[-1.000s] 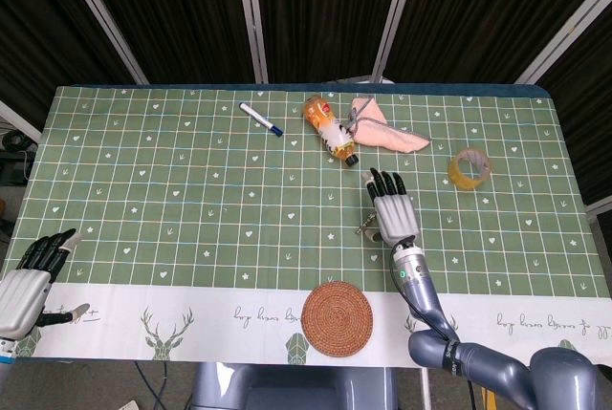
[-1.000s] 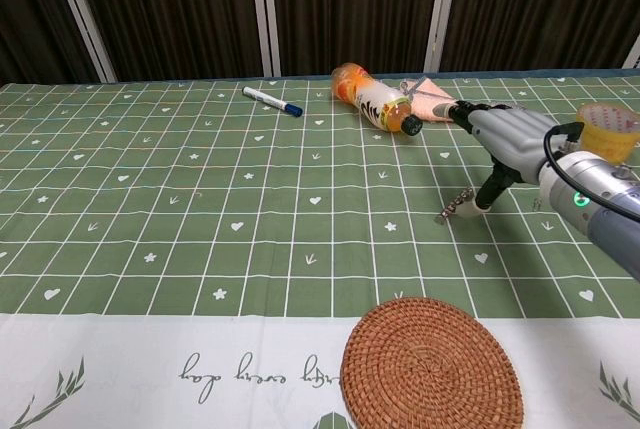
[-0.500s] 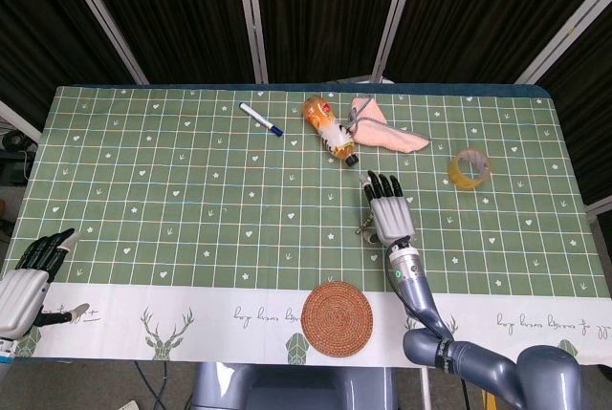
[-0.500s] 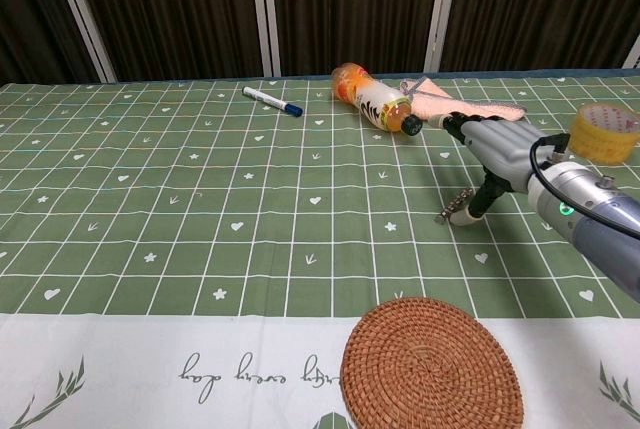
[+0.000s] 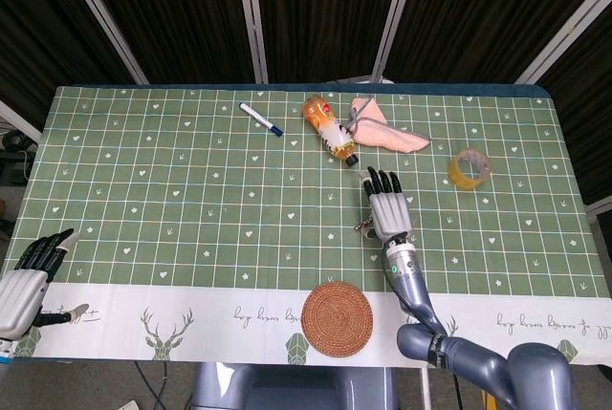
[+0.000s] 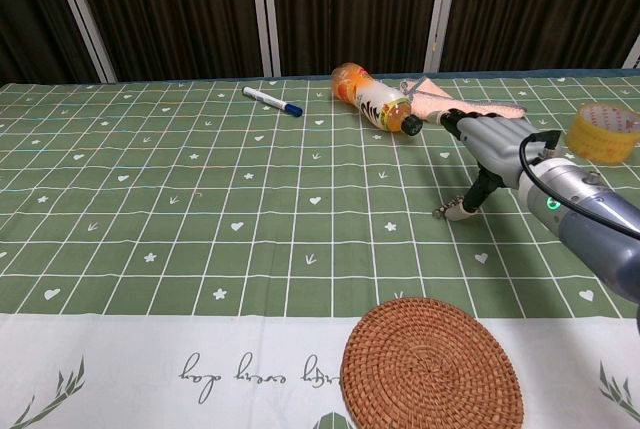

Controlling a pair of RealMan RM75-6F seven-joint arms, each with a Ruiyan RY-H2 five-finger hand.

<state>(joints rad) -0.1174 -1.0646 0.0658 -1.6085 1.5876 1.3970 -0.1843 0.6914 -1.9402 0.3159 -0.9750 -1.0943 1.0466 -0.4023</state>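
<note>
1. Right hand (image 5: 387,207) sits over the green checked tablecloth (image 5: 191,190), palm down, fingers stretched toward the far edge. In the chest view (image 6: 487,149) my thumb reaches down to a small metal object (image 6: 447,211) lying on the cloth.
2. Grip status: the thumb tip meets the object, while the other fingers stay extended above it. The object is not actually pinched, only touched.
3. The object's location: on the cloth just at the left side of my right hand, in the head view (image 5: 362,227) near the table's middle, between the orange bottle (image 5: 329,129) and the woven coaster (image 5: 337,318).
4. Left hand (image 5: 27,276) hovers over the near left corner of the table, fingers apart and slightly curled, holding nothing. It does not appear in the chest view.
5. Surroundings: the orange bottle lies on its side, cap pointing toward my right hand. A pink cloth (image 5: 382,128) lies just beside it, a blue-capped marker (image 5: 260,118) further left, a roll of tape (image 5: 469,168) well apart to the right. The woven coaster sits at the near edge.
</note>
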